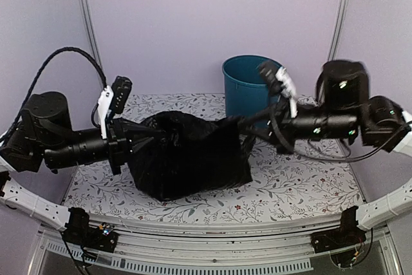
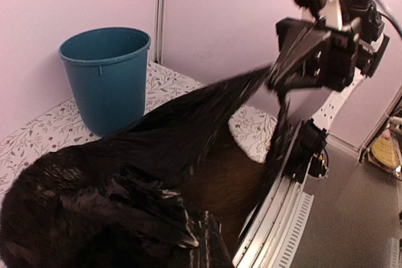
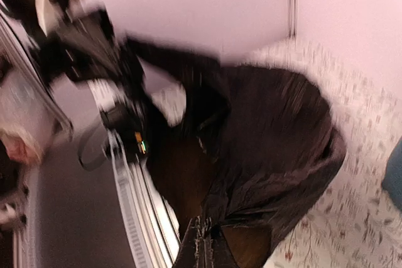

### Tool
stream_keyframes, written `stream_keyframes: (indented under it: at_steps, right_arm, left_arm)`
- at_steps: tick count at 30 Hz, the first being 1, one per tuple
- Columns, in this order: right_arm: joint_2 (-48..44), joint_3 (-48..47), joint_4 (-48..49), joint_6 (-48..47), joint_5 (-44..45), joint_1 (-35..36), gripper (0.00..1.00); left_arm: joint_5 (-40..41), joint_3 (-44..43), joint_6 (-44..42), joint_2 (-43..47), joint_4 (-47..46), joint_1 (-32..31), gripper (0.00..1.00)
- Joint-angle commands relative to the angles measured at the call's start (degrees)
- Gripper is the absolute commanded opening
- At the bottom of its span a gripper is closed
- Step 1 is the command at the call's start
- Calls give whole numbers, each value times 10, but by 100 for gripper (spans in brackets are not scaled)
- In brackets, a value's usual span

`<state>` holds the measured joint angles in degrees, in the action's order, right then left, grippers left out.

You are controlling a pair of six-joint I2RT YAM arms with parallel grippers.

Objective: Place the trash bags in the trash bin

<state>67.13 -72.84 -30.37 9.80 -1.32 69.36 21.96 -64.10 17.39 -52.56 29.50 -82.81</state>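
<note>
Glossy, crinkled black trash bag (image 1: 187, 159) hangs bunched, corner seemingly pulled taut.

The bag (image 1: 187, 156) hangs in the air above the middle of the tabletop (image 1: 302, 181), stretched between the two claws. The left claw (image 1: 156, 134) is closed on the bag's left end. The right claw (image 1: 250, 125) is closed on the bag's upper right corner. The bin (image 1: 248, 85) stands upright behind the bag, right of centre, close to the back wall and just behind the right claw. The bag is wholly outside the bin.
</note>
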Motion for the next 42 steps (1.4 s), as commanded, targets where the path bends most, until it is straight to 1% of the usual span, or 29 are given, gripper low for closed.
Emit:
stream_keyframes:
  at_steps: [1, 4, 8, 13, 18, 23, 26, 29, 32, 38, 40, 41, 42]
  right_arm:
    - [22, -93, -8, -2, 24, -23, 1]
    - [52, -121, -15, -41, 35, -24, 1]
    - [66, -134, -6, -42, 39, -24, 1]
    - [67, -138, 16, -24, 61, -27, 1]
    - [76, -173, 24, -25, 76, -40, 1]
    - [85, -231, 31, -34, 89, -45, 1]
    - [88, -244, 40, -38, 96, -47, 1]
    - [88, -226, 47, -39, 100, -49, 1]
    - [86, -214, 52, -29, 94, -49, 1]
    - [86, -202, 60, -16, 92, -49, 1]
    - [91, -205, 66, -14, 86, -49, 1]
    - [94, -207, 70, -12, 81, -49, 1]
    - [100, -211, 75, -10, 77, -49, 1]
  left_arm:
    - [41, -19, 6, -46, 38, 3, 0]
    - [52, -26, 4, -53, 35, 5, 0]
    - [84, -25, 14, -41, 25, 14, 0]
    - [102, -20, 38, -15, 3, 62, 0]
    - [96, -20, 50, 10, -25, 103, 0]
    - [112, -41, 35, 23, -51, 122, 0]
    - [113, -51, 19, 23, -62, 126, 0]
    - [113, -46, 14, 27, -56, 127, 0]
    - [121, -39, 30, 40, -33, 127, 0]
    - [176, -39, 72, 80, 40, 128, 0]
    - [184, -44, 78, 95, 68, 128, 32]
    - [185, -50, 78, 100, 78, 128, 46]
    - [187, -56, 77, 102, 84, 128, 56]
